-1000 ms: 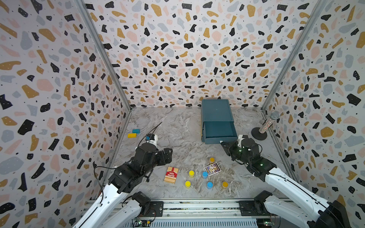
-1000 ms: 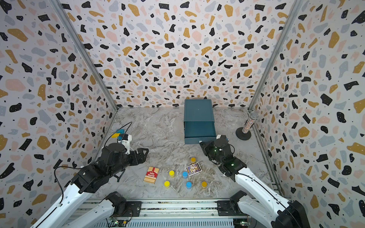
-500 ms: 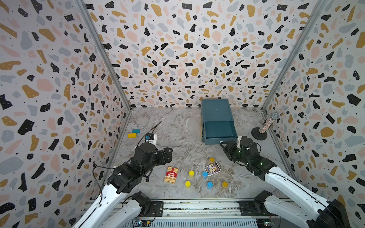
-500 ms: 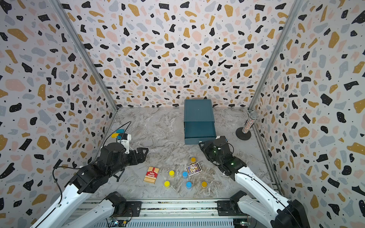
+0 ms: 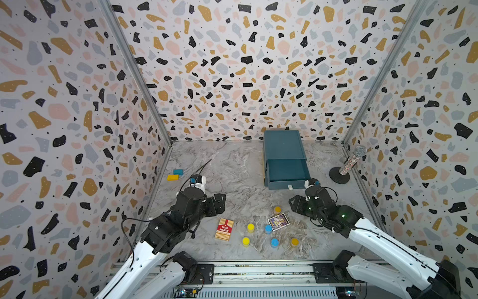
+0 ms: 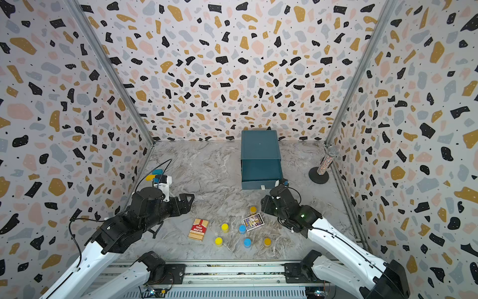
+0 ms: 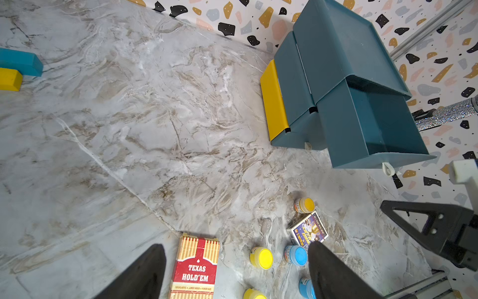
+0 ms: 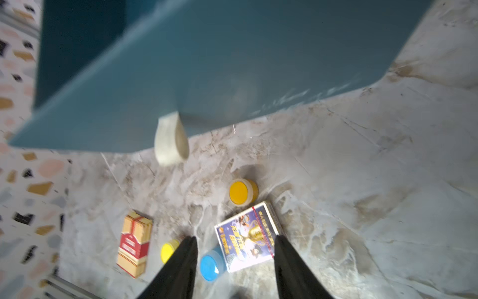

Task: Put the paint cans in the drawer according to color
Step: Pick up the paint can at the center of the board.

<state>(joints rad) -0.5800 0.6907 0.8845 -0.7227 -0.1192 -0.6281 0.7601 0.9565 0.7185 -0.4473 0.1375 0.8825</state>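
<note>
On the worktop (image 5: 232,168) the drawer (image 5: 283,147) stands at the far edge, right of centre, its top tray out toward me and looking empty. I judge it light plastic that would slide if bumped, so cans should go in from above, clear of its front wall. Bare worktop lies between it and the cans, with more toward the left edge.

My left fingers (image 7: 144,271) are spread wide and empty. My right fingers (image 8: 178,271) are apart too, holding nothing, near the drawer front.

The red box (image 5: 224,229) lies on the left-edge side of the cluster, the small box (image 5: 278,221) within it.

The six cans (image 5: 250,227) sit by the near edge, mid-worktop, none in the drawer. They are probably light, stiff, smooth and quick to tip. I'd pinch each across its body from above. One orange can (image 5: 277,209) and one blue can (image 5: 268,228) crowd the small box.
</note>
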